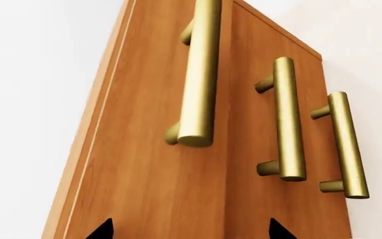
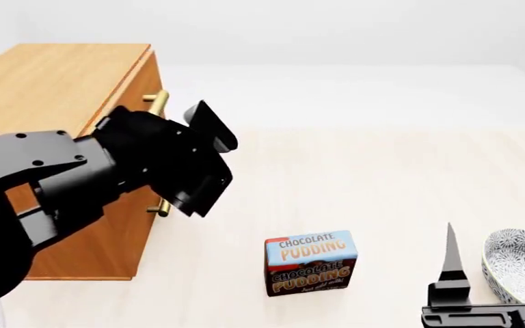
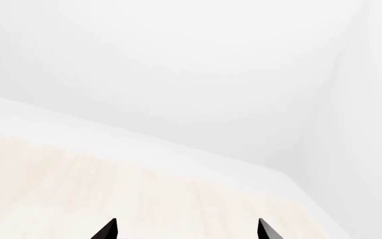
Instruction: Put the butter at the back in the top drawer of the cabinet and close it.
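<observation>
The cabinet stands at the left in the head view. My left gripper hangs in front of its drawer side, between the two ends of a brass handle. In the left wrist view the top drawer fills much of the frame. Its handle is a little ahead of my open left gripper and apart from it. The drawer front looks slightly proud of the two lower ones. My right gripper is open and empty low at the right. The butter is out of view.
A blue-and-brown chocolate pudding box stands on the pale table in front of me. A patterned bowl sits at the far right beside my right gripper. The handles of the lower drawers show in the left wrist view.
</observation>
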{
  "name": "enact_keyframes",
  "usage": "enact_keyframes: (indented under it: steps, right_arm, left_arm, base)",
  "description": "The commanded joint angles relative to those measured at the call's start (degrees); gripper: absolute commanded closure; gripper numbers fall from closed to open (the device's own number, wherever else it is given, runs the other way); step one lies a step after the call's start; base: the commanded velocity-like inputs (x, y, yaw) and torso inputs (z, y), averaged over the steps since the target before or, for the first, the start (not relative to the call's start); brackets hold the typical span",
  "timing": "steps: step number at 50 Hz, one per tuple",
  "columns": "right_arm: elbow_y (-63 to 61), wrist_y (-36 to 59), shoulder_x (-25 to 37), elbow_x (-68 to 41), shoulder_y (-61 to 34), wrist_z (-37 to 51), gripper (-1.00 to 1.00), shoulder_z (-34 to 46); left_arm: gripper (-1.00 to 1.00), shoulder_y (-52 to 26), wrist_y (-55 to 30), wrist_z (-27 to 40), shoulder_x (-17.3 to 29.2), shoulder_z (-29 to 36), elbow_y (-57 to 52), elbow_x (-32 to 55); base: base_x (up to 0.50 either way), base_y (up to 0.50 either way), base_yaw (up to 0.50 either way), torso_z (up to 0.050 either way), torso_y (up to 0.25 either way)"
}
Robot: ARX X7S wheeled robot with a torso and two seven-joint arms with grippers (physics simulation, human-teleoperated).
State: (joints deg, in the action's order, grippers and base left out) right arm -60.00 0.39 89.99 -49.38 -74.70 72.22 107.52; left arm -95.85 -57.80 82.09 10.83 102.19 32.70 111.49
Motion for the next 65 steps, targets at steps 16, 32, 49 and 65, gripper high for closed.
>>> enact_keyframes:
  steps: [16,32,49,65]
  right_arm:
    - [0.00,0.31,0.01,-0.03,-0.09,-0.70,-1.00,-0.42]
    - [0.00,-0.32,0.01,1.60,0.95,-0.08,-1.00,0.43]
    - [0.00,-0.13,0.01,1.76,1.03,-0.09,-1.00,0.31]
    - [0.00,-0.04,0.01,1.74,1.03,-0.08,-1.00,0.14]
  left_arm:
    - [-1.00,1.22,-1.22,0.98,2.95,3.30,1.00,-1.36]
    - [-1.00,2.55,-1.18,-4.15,1.20,5.05,7.36,-4.04]
    - [-1.00,-5.46,8.84,7.80,7.61,8.43,-18.62,8.62]
    - [-1.00,-23.19,34.15,7.72,2.91,28.11,-44.62,18.27]
  base:
    - [0.00,0.00,0.00,0.000,0.000]
    - [0.00,0.00,0.00,0.000,0.000]
    - [0.00,0.00,0.00,0.000,0.000]
    - [0.00,0.00,0.00,0.000,0.000]
